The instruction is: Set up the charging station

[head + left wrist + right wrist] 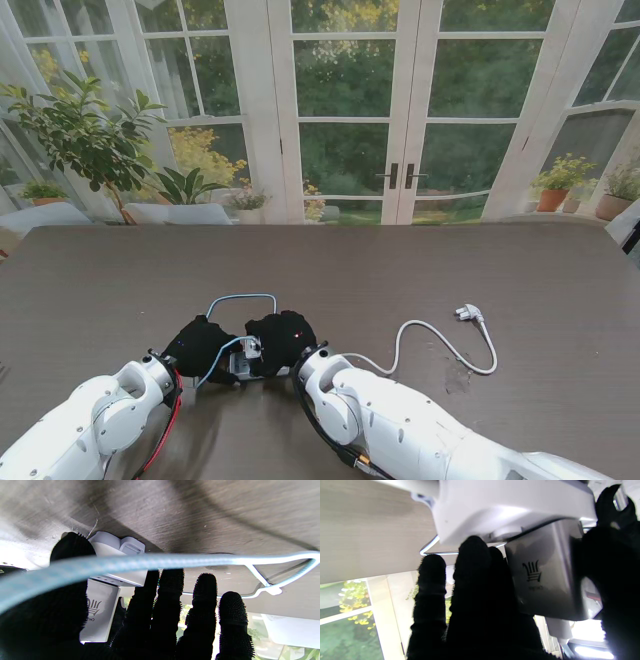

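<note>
The white charger block (245, 358) sits low and centre-left in the stand view, held in the right hand against a white power strip in the left hand (199, 346). Its blue cable (240, 298) loops beyond; a snag could twist the block loose.

Small white boxy charger block with a dark logo on one flat face (244, 360), held near the table's edge closest to me, gripped by the black-gloved right hand against a white power strip in the left hand, lifted off the wood or barely on it, can't tell. Logo face shows in the left wrist view (100, 610) and right wrist view (542, 580). Light blue braided cable (240, 298) runs from the block, loops away from me in a squarish arch, lies flat on the table. White power cord with a plug at its end (440, 345) runs out to the right from the power strip, curled loosely, plug head (468, 314) unplugged, flat on the table.
</note>
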### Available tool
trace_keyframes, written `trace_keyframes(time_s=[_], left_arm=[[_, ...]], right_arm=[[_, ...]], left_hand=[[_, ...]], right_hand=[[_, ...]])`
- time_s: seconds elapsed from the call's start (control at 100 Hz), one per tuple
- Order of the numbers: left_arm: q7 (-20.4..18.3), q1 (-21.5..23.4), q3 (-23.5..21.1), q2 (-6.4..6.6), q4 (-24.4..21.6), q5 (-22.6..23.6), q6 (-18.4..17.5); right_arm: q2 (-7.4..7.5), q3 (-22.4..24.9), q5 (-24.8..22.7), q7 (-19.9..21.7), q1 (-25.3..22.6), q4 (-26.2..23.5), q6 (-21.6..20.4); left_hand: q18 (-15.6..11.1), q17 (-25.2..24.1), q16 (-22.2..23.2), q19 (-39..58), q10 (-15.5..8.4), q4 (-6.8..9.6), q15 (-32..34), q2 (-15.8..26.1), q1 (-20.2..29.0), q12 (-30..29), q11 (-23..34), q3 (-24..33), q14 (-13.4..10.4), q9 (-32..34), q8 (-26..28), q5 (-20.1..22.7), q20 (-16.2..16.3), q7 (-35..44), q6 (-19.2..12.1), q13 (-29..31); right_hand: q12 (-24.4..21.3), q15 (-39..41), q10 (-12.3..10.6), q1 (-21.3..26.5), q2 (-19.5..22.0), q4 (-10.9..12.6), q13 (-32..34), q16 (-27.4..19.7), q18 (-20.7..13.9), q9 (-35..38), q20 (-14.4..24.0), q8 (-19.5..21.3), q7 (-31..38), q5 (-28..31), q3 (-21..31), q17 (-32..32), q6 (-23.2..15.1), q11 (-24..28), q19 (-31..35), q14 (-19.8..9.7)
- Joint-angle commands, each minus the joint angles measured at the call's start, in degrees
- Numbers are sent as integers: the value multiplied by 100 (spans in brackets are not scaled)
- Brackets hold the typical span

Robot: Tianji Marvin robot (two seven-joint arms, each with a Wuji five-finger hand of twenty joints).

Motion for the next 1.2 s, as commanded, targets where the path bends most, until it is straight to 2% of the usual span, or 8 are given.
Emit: trace_keyframes(time_s=[0.0, 0.25, 0.38, 0.51, 0.66, 0.9, 1.1, 1.19], left_arm=[[-152, 52, -3, -10, 47, 16, -5], [-187, 44, 15, -11, 49, -12, 0], [-206, 34, 26, -11, 45, -24, 1], [-225, 25, 31, -10, 44, -27, -3], [-238, 22, 46, -11, 41, -37, 10], [-261, 21, 62, -10, 30, -47, 20], [-286, 37, 44, -7, 4, -37, 21], [-293, 35, 43, -4, 2, -28, 11]], right_arm=[[68, -85, -59, 199, -196, 122, 36], [142, -54, -142, 209, -225, -35, 121], [249, 12, -213, 296, -267, -292, 228], [324, 142, -223, 319, -341, -533, 308], [509, 363, -235, 558, -437, -984, 473], [738, 643, -298, 838, -516, -1412, 672], [967, 887, -500, 1025, -635, -1728, 795], [1074, 988, -581, 1171, -688, -1863, 815]], left_hand=[[116, -71, 90, 189, 52, 17, 120, 861, 407, -47, 82, 594, 24, 215, 98, 992, 9, 533, -535, 62], [113, -72, 87, 186, 42, 14, 112, 854, 414, -32, 88, 585, 25, 203, 114, 993, 11, 516, -529, 52], [113, -72, 85, 186, 39, 13, 109, 844, 414, -29, 89, 584, 25, 205, 121, 995, 11, 513, -538, 54], [113, -72, 86, 185, 39, 13, 110, 853, 403, -27, 89, 585, 13, 205, 128, 1004, 12, 510, -541, 57], [112, -72, 85, 185, 34, 14, 104, 855, 399, -25, 90, 589, 24, 212, 136, 1006, 13, 504, -533, 49], [109, -85, 85, 170, 44, 14, 102, 851, 407, -24, 88, 589, 15, 208, 142, 1009, 8, 502, -530, 46], [109, -85, 86, 169, 53, 16, 103, 856, 406, -24, 86, 593, 25, 206, 144, 1004, 8, 493, -515, 46], [101, -76, 87, 174, 47, 17, 107, 862, 399, -24, 87, 597, 19, 210, 148, 1011, 10, 492, -498, 54]], right_hand=[[-58, -1694, -71, -29, 101, 539, -492, -787, 255, -543, 150, 486, 197, -158, 506, -249, -1057, 80, -54, 780], [-233, -1355, -168, -663, 111, 456, -1706, -871, 336, -1863, 438, 150, -556, -1672, 276, -1035, -753, 247, -203, 989], [-356, -1460, -252, -1059, 284, 440, -2370, -1060, 270, -2587, 577, -129, -985, -2524, 129, -1444, -580, 184, -381, 958], [-456, -1614, -251, -1371, 495, 421, -2695, -1185, 255, -3075, 637, -250, -1104, -2987, 54, -1603, -435, 109, -498, 950], [-670, -1814, -198, -1695, 881, 406, -2900, -1336, 289, -3334, 700, -420, -1200, -3212, -86, -1764, -425, -37, -734, 981], [-757, -1887, -125, -1689, 1165, 428, -2911, -1383, 305, -3461, 780, -529, -1249, -3297, -233, -1769, -534, -58, -865, 1039], [-503, -1414, -76, -1612, 1592, 471, -2624, -1123, 400, -3209, 1159, -561, -1263, -2659, -502, -1456, -885, 267, -454, 1092], [-189, -1023, -109, -1124, 1791, 649, -2466, -909, 444, -3071, 1390, -522, -1345, -2299, -779, -1309, -1251, 457, -93, 1098]])
